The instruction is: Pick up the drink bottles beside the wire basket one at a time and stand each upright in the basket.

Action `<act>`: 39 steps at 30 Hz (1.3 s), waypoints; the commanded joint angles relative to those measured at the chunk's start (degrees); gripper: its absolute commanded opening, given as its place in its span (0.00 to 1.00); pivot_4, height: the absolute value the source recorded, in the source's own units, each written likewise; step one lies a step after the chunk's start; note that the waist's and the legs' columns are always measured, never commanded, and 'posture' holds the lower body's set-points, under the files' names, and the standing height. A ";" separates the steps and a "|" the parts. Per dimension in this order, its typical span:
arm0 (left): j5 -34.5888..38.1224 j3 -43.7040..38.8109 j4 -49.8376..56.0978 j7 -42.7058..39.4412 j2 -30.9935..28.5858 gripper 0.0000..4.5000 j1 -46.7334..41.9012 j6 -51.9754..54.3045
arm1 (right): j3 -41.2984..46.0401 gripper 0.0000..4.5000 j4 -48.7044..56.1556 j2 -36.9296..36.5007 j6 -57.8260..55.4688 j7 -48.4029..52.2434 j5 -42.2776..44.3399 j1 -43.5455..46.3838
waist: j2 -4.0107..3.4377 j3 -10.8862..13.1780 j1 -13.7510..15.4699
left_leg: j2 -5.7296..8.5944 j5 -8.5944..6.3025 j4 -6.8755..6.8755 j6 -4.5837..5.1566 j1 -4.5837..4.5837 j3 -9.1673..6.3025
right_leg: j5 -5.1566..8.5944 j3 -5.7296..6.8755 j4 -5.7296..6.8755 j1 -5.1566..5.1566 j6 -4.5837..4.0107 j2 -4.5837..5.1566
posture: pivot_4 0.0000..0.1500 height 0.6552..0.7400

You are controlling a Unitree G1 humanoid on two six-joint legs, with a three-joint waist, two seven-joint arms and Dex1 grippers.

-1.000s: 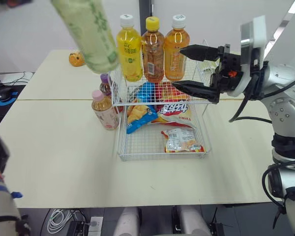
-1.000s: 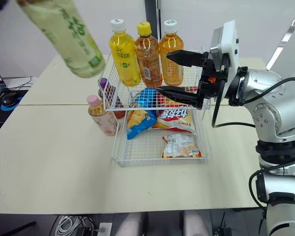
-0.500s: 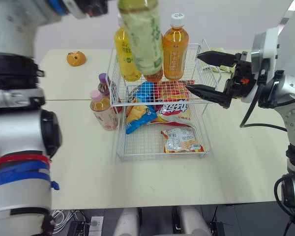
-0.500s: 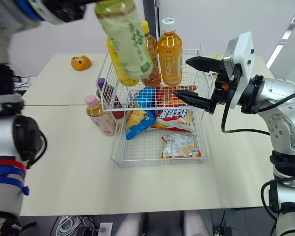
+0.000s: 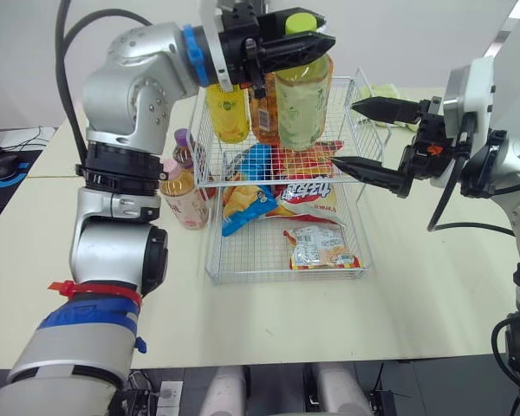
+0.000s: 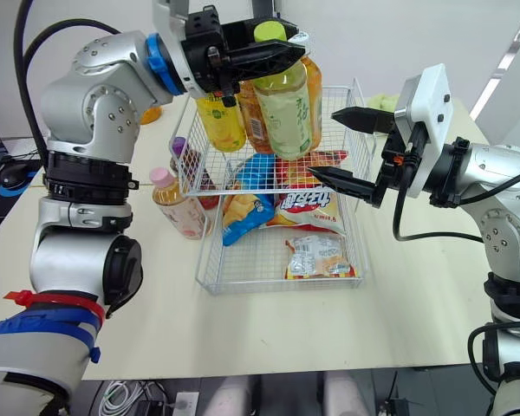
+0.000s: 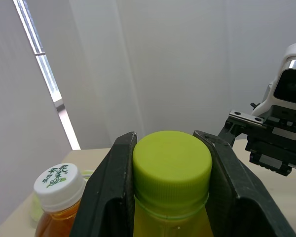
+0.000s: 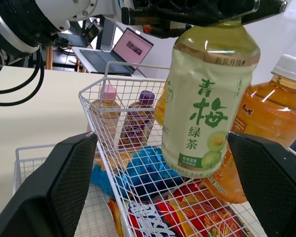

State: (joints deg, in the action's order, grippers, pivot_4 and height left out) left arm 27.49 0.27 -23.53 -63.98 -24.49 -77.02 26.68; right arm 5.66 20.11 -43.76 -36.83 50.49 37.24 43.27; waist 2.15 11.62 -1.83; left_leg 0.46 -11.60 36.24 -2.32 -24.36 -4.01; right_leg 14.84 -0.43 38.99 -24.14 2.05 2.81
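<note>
**Left gripper (image 7: 171,168) clamped on the green tea bottle (image 5: 302,108)**

The fingers close on the neck just under the lime cap, and the bottle hangs upright.

1. Lower tier, front: a snack packet (image 5: 322,247) lies flat near the front right corner of the wire basket (image 5: 286,276). A blue bag (image 5: 247,204) and a red bag (image 5: 308,195) lie behind it.
2. Left of the basket: a pink-capped bottle (image 5: 184,198) stands on the desk (image 5: 113,260) just beside the wire wall. A purple-capped bottle (image 5: 185,147) stands behind it.
3. Right of the basket: the right gripper (image 5: 344,133) hovers with its fingers spread wide, empty.
4. Upper tier: the held bottle is over the front of this tier. Whether its base touches the wire floor cannot be told. Behind it stand a yellow bottle (image 5: 228,108), an amber bottle (image 5: 262,108) and a white-capped orange bottle (image 8: 271,113).
</note>
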 commanded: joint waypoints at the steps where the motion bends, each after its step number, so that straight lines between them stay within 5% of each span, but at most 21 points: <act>1: -0.01 -0.68 3.51 1.42 0.69 0.31 -0.79 -0.15 | 1.98 1.00 1.92 -0.79 0.31 -0.60 0.56 0.23 | 0.00 0.00 0.00 | 0.00 0.00 0.02 0.00 0.00 0.00 | 0.00 0.00 0.00 0.00 0.00 0.00 | 1.00 1.00; 30: -1.49 -0.52 1.83 4.01 4.81 0.31 2.03 -1.85 | 1.77 1.00 2.46 -0.75 0.18 -2.24 0.53 -0.11 | 0.00 0.00 0.05 | 0.01 0.00 0.11 0.00 -0.01 -0.02 | -0.02 0.01 0.02 0.04 0.02 0.00 | 1.00 1.00; 39: 0.44 -1.99 4.04 4.24 4.44 0.93 2.07 0.68 | 1.24 1.00 1.87 -0.49 0.29 -1.86 0.62 0.61 | 0.00 0.00 0.05 | 0.00 0.00 0.14 0.00 -0.01 -0.02 | -0.02 0.01 0.03 0.05 0.02 0.00 | 1.00 1.00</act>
State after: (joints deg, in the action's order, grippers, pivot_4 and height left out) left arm 26.78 -0.43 -22.25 -59.66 -19.59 -73.19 27.25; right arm 5.62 20.56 -43.81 -36.90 48.56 37.24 42.74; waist 2.15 11.62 -1.77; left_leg 0.46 -11.60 36.38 -2.31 -24.36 -4.02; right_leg 14.82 -0.42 39.02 -24.09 2.07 2.80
